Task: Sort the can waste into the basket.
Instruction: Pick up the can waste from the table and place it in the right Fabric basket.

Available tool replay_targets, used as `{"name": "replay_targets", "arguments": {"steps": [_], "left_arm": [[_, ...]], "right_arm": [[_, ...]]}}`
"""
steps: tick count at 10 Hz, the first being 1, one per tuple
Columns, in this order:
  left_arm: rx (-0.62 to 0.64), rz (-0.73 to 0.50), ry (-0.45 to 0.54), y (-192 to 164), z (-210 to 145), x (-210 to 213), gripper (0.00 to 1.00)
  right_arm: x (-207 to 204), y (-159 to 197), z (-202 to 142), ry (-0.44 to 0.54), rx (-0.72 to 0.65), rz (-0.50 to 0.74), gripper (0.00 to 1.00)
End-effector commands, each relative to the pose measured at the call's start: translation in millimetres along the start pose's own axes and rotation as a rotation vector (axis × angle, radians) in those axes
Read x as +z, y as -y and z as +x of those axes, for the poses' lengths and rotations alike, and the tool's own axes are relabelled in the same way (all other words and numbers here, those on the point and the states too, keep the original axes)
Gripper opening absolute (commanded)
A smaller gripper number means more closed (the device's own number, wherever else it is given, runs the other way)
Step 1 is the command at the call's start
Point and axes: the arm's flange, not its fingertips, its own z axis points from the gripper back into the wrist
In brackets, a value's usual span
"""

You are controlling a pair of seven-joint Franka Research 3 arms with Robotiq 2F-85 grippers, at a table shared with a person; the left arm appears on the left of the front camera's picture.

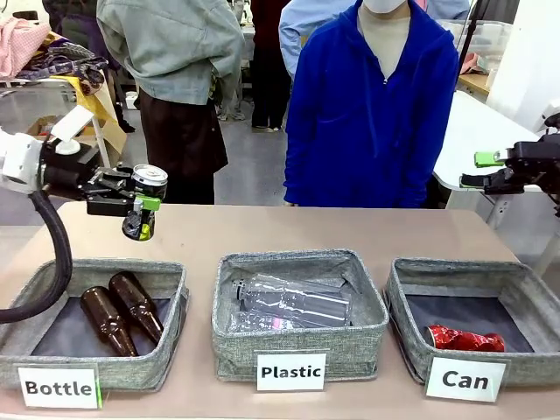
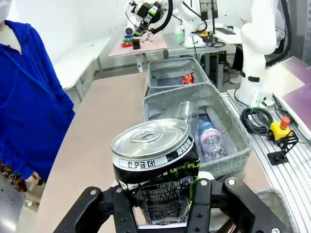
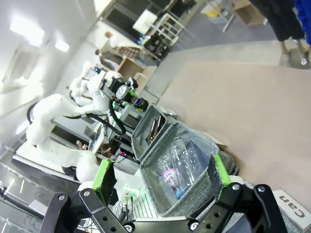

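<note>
Left hand (image 1: 140, 203) clamped on black can (image 1: 145, 199), held in air above table (image 1: 262, 236), over far edge of "Bottle" bin (image 1: 96, 319). Red dented can (image 1: 464, 339) lies inside "Can" basket (image 1: 472, 311) at right. Right hand (image 1: 479, 171) agape, nothing between fingers, raised beyond basket. "Plastic" bin (image 1: 297, 315) in middle holds clear bottles (image 1: 289, 306)

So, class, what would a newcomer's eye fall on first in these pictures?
First, the black metal drink can with a silver top, clamped in the left tool and held in the air above the far left of the table. Next, the dented red can lying in the grey fabric basket labelled "Can" at the right.
</note>
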Motion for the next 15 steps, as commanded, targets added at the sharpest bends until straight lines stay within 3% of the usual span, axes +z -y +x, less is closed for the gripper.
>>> {"name": "replay_targets", "arguments": {"steps": [1,2,3,5,8,11,13,14,15], "left_arm": [[-0.001,0.005,0.0,5,-2,2,0.37],[-0.056,0.015,-0.023,13,20,-29,0.36],[-0.132,-0.021,0.023,19,52,-68,0.36],[-0.168,-0.045,-0.003,17,93,-142,0.36],[-0.236,-0.207,-0.146,9,152,-300,0.36],[-0.32,-0.282,-0.4,16,186,-466,0.36],[-0.363,-0.343,-0.504,18,193,-543,0.36],[-0.389,-0.34,-0.537,21,191,-570,0.36],[-0.415,-0.338,-0.555,28,189,-586,0.36]], "right_arm": [[0,0,0,0.0,0.0,0.0,1.0],[4,-25,3,-0.06,0.049,-0.099,1.0],[15,-41,-5,-0.143,0.059,-0.176,1.0],[64,-67,-28,-0.197,0.069,-0.263,1.0],[147,-90,-81,-0.119,0.069,-0.436,1.0],[215,-76,-147,0.078,-0.051,-0.613,1.0],[242,-63,-187,0.153,-0.122,-0.662,1.0],[231,-76,-155,0.077,-0.042,-0.609,1.0],[231,-76,-155,0.077,-0.042,-0.609,1.0]]}}
